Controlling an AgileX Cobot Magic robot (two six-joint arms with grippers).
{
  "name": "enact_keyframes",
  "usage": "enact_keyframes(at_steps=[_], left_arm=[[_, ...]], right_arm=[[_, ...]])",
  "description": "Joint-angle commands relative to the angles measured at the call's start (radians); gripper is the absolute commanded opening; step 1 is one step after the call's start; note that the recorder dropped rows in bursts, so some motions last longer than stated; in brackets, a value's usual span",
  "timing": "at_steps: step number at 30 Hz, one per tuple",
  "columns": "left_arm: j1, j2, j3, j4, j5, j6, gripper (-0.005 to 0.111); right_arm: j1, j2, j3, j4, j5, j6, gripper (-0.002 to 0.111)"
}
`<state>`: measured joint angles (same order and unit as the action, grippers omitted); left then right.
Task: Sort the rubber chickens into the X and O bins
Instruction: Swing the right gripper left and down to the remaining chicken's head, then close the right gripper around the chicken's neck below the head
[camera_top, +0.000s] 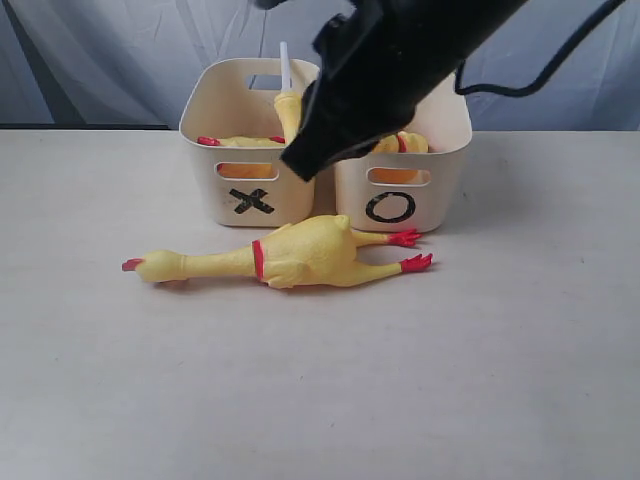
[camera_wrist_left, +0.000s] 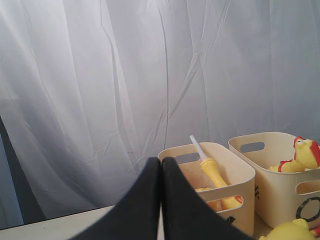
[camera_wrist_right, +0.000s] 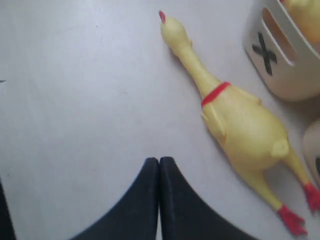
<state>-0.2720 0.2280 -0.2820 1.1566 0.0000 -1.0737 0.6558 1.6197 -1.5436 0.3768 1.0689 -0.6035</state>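
Nothing held: left fingers (camera_wrist_left: 152, 175) and right fingers (camera_wrist_right: 150, 175) pressed together.
We see one rubber chicken (camera_wrist_right: 240, 120) lying on the counter (camera_wrist_right: 75, 100), just ahead of the right fingers and apart from them, near the X bin (camera_wrist_right: 285, 75); beyond the left fingers, a tube-tipped chicken (camera_wrist_left: 215, 175) leans in that bin.

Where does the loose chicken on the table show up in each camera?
Exterior: loose chicken lies before the X bin and O bin, head left.
Left wrist: only a yellow sliver beside the O bin, probably it.
Right wrist: full length, beside the X bin.
Shared landmark: the X bin.
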Motion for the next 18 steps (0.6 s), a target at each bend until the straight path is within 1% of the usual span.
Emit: enact_keyframes(at_steps=[1,4,6,9,14,18], left_arm=[[0.001,-0.007,0.003,-0.008,0.007,0.0,0.0],[0.001,-0.007,0.003,-0.008,0.007,0.0,0.0],[0.001,-0.007,0.003,-0.008,0.007,0.001,0.0],[0.001,-0.007,0.003,-0.008,0.007,0.001,0.0],[0.001,-0.007,0.003,-0.008,0.007,0.001,0.0],[0.001,-0.007,0.003,-0.008,0.006,0.001,0.0]], right_arm=[[0.085,0.054,0.006,-0.052,-0.138,-0.056,-0.001],[0.131,0.106,0.006,-0.077,-0.201,-0.109,-0.001],[0.161,0.147,0.006,-0.123,-0.253,-0.148,-0.001],[0.195,0.205,0.006,-0.204,-0.355,-0.153,-0.001],[0.214,0.297,0.006,-0.234,-0.54,-0.153,-0.001],[0.217,0.366,0.006,-0.274,-0.626,-0.156,-0.001]])
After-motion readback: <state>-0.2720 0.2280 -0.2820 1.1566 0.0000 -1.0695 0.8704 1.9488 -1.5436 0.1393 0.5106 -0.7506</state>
